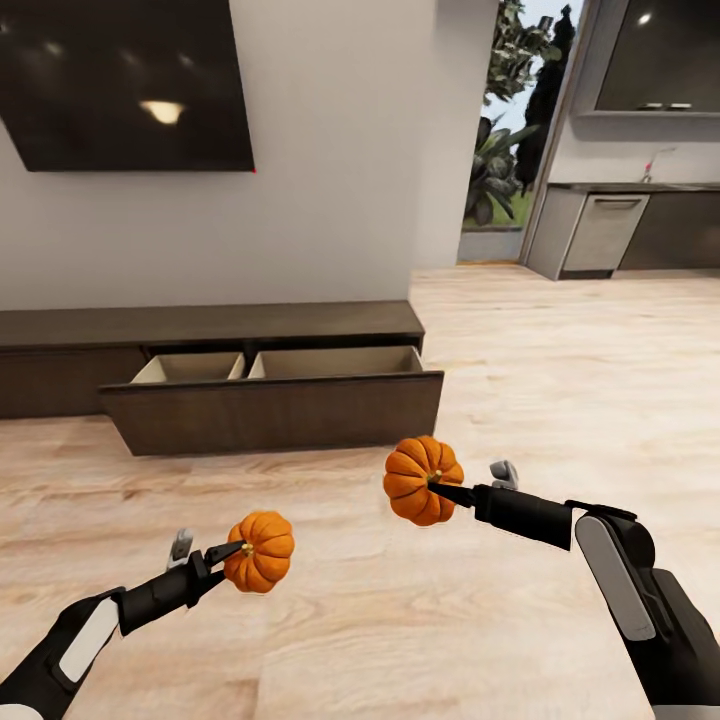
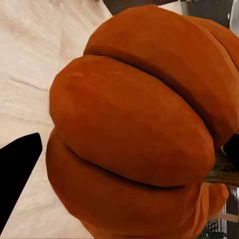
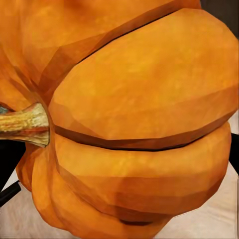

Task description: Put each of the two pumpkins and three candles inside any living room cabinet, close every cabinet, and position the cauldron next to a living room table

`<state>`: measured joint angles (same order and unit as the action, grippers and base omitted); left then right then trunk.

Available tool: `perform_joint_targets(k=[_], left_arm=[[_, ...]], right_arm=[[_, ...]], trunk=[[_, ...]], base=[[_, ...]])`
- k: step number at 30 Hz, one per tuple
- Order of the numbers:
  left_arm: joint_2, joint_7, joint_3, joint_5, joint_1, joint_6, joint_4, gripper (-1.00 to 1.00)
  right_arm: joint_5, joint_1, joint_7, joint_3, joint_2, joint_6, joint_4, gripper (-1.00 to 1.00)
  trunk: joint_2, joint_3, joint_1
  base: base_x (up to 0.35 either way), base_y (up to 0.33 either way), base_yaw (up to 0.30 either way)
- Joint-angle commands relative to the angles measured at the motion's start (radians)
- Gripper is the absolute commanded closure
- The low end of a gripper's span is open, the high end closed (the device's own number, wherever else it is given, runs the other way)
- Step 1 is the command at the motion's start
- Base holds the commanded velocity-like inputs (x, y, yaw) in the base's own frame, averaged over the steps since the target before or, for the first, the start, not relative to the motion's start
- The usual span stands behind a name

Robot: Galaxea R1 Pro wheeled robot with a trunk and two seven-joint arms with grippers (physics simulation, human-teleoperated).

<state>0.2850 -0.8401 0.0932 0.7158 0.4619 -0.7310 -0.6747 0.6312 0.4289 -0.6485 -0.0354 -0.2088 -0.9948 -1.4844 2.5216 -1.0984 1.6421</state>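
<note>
Each gripper grips a pumpkin around its body above the wood floor: the left gripper (image 1: 232, 550) holds the left pumpkin (image 1: 260, 551), the right gripper (image 1: 447, 489) the right pumpkin (image 1: 422, 480). Both pumpkins are roughly upright, stems pointing up toward the head camera. To do this well, carry them level over the cabinet (image 1: 270, 405)'s open drawer front, then lower into the pale compartments before releasing.

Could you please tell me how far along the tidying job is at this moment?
Done: the cabinet drawer stands pulled open. In hand: the left gripper holds one pumpkin, the right gripper the other pumpkin. Left: stow both, then candles, closing, cauldron.
</note>
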Motion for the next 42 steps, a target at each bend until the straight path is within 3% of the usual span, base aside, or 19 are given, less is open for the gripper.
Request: perform_joint_targets(k=[1, 11, 25, 42], left_arm=[[0.0, -0.002, 0.002, 0.01, 0.0, -0.01, 0.0, 1.0], [-0.001, 0.046, 0.003, 0.017, 0.001, -0.01, 0.0, 1.0], [0.0, 0.047, 0.002, 0.018, 0.001, -0.01, 0.0, 1.0], [0.001, 0.047, 0.002, 0.02, 0.001, -0.011, 0.0, 1.0]], right_arm=[[0.012, 0.001, -0.005, -0.001, 0.0, -0.008, 0.0, 1.0], [0.009, 0.001, -0.005, -0.001, 0.0, -0.008, 0.0, 1.0], [0.007, 0.001, -0.005, -0.001, 0.0, -0.008, 0.003, 1.0], [0.005, 0.001, -0.004, 0.0, 0.002, -0.008, 0.017, 1.0]], trunk=[[0.0, 0.0, 0.0], [0.0, 0.0, 0.0], [0.0, 0.0, 0.0], [0.0, 0.008, 0.0]], base=[[0.283, -0.206, 0.157], [0.32, -0.067, 0.028], [0.251, 0.187, 0.0], [0.22, 0.039, 0.073]])
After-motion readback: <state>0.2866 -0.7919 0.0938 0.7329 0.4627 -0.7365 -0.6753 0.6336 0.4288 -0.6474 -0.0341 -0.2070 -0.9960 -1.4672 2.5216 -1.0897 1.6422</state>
